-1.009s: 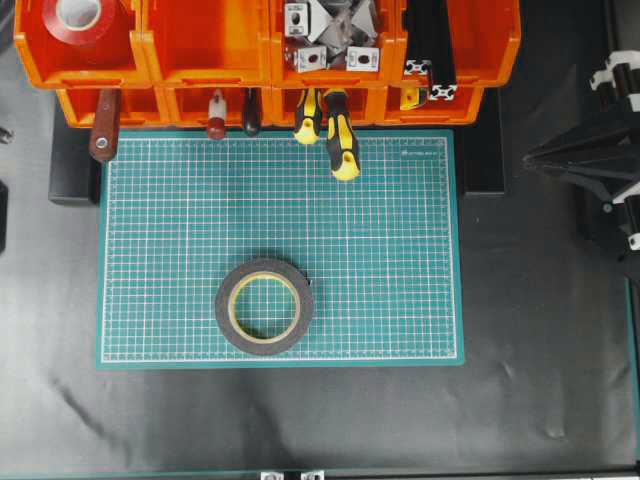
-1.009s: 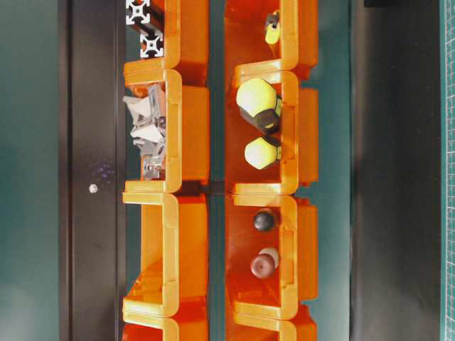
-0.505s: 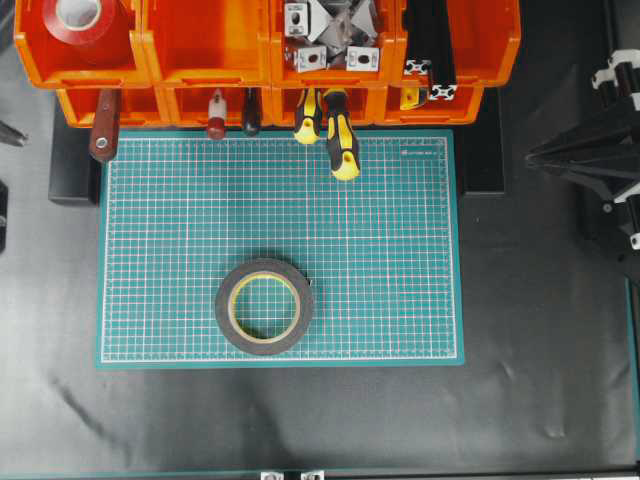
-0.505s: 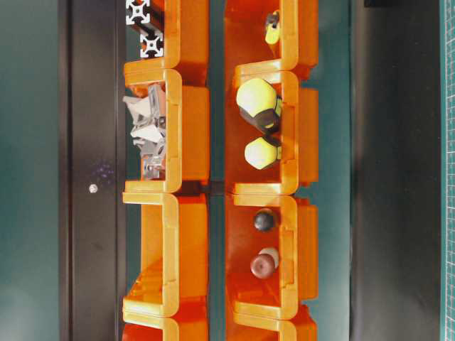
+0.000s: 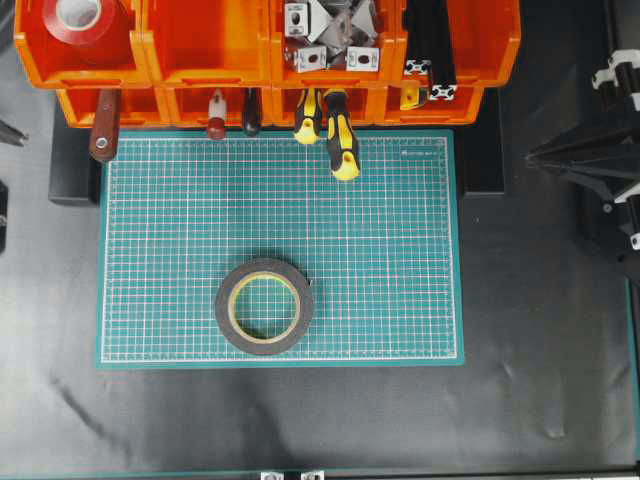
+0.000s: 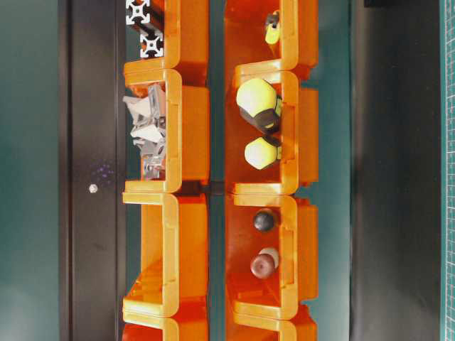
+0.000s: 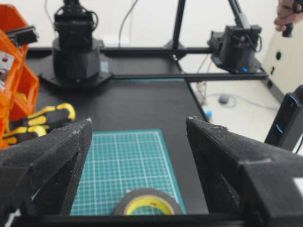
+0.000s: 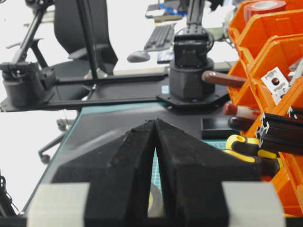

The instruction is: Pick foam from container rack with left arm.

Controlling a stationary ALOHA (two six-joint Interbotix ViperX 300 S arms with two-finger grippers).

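Foam: the flat black foam tape roll with the cream-yellow inner ring (image 5: 265,307) lies flat on the green gridded cutting mat (image 5: 400,250), low and left of the mat's centre, well apart from the bins.
My left gripper (image 7: 139,142): jaws spread wide, nothing between them; in my wrist view the foam roll sits low, in the gap between my two black foam-padded fingers (image 7: 52,161).
My right gripper (image 8: 156,130): the two black pads are pressed together, tips meeting, holding nothing I can see; it sits at the right edge of the overhead view, off the mat.
Container rack: the two-tier row of bright orange plastic bins (image 5: 215,45) runs along the mat's top edge.
Rack contents: a red tape roll with a white core (image 5: 82,18) in the upper-left bin, grey metal brackets (image 5: 330,35), black slotted aluminium bars (image 5: 430,55), yellow-and-black tool handles (image 5: 340,140) poking out over the mat.
Writing: small print near the mat's top right corner, too fine to read.
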